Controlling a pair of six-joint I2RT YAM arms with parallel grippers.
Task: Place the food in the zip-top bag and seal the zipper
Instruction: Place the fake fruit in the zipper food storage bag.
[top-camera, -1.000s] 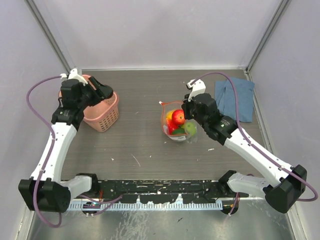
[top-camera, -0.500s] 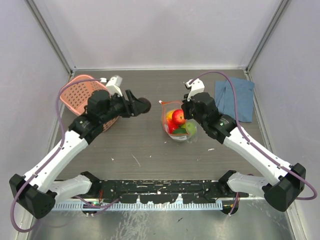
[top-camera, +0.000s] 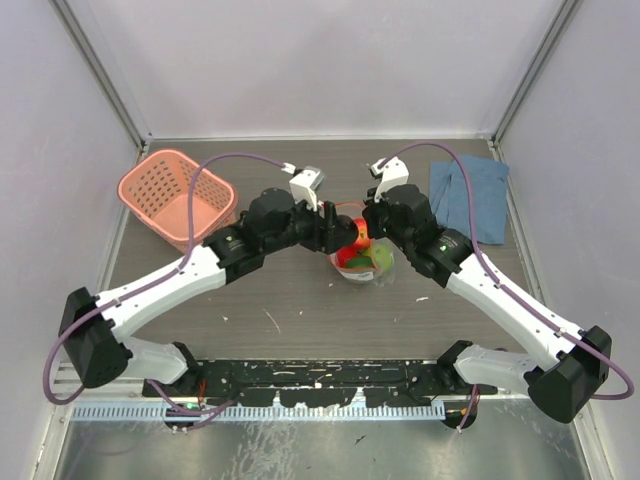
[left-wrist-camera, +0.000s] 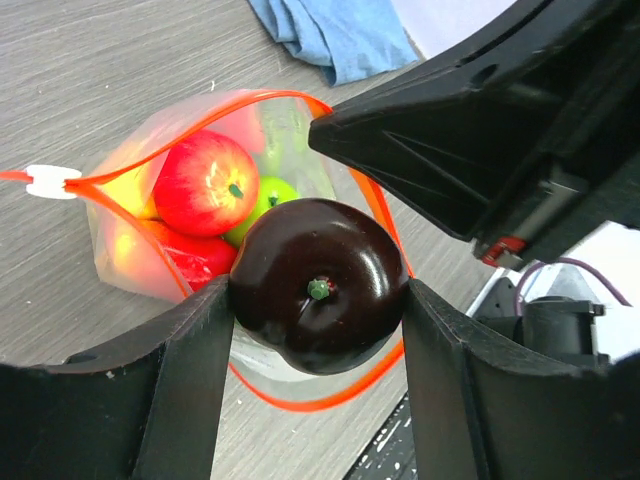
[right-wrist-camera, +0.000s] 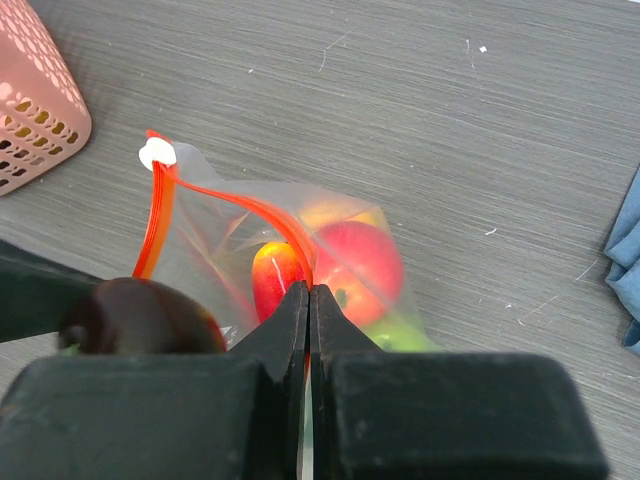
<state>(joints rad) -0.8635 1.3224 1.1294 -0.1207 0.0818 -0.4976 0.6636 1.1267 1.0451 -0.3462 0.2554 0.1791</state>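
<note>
The clear zip-top bag (top-camera: 368, 262) lies mid-table with its mouth held open; red, yellow and green toy fruits (left-wrist-camera: 205, 183) lie inside. My left gripper (left-wrist-camera: 318, 310) is shut on a dark glossy fruit (left-wrist-camera: 320, 283) and holds it just above the open mouth, inside the loop of the orange-red zipper (left-wrist-camera: 330, 395). The white slider (left-wrist-camera: 50, 180) sits at the zipper's end. My right gripper (right-wrist-camera: 309, 292) is shut on the zipper edge (right-wrist-camera: 262, 213) and holds that side of the mouth up. The dark fruit also shows in the right wrist view (right-wrist-camera: 135, 318).
A pink lattice basket (top-camera: 178, 197) stands at the back left. A folded blue cloth (top-camera: 470, 198) lies at the back right. The two arms meet over the bag in the table's middle.
My left arm has swung from the pink basket rightward to the bag, carrying the dark fruit. My right arm has stayed holding the bag's edge.
</note>
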